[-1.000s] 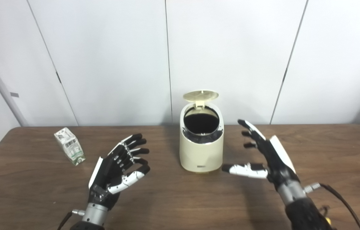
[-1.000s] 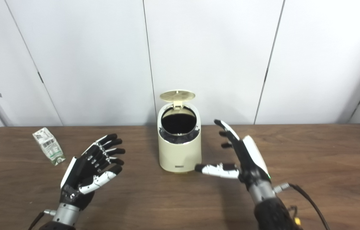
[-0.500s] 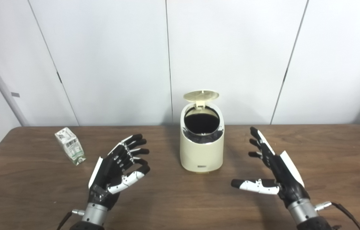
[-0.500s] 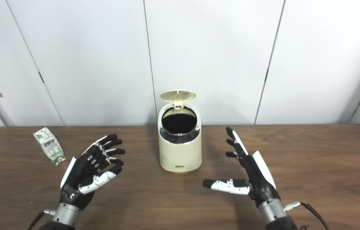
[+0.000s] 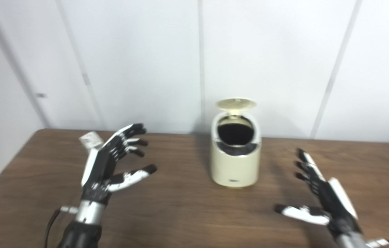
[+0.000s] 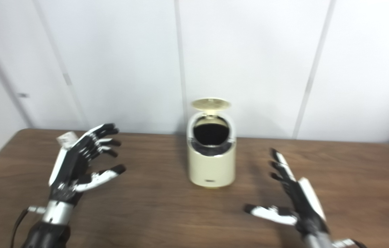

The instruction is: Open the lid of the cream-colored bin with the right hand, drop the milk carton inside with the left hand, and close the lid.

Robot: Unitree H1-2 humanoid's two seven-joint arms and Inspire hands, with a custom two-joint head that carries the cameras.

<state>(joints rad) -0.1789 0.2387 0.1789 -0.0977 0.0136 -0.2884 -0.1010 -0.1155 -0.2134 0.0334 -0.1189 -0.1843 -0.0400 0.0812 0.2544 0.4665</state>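
The cream-colored bin stands at the middle of the table with its round lid flipped up and its dark inside showing. The milk carton lies at the far left, mostly hidden behind my left hand. That hand is raised and open, fingers spread, just in front of the carton and not touching it. My right hand is open, low over the table to the right of the bin and nearer to me. In the right eye view the carton peeks out above the left hand.
The brown wooden table runs to a left edge near the carton. White wall panels stand close behind the bin. The picture is slightly blurred.
The camera has turned left, shifting the whole picture right. My left hand has risen and reached toward the carton, now covering most of it. My right hand has drawn back from the bin.
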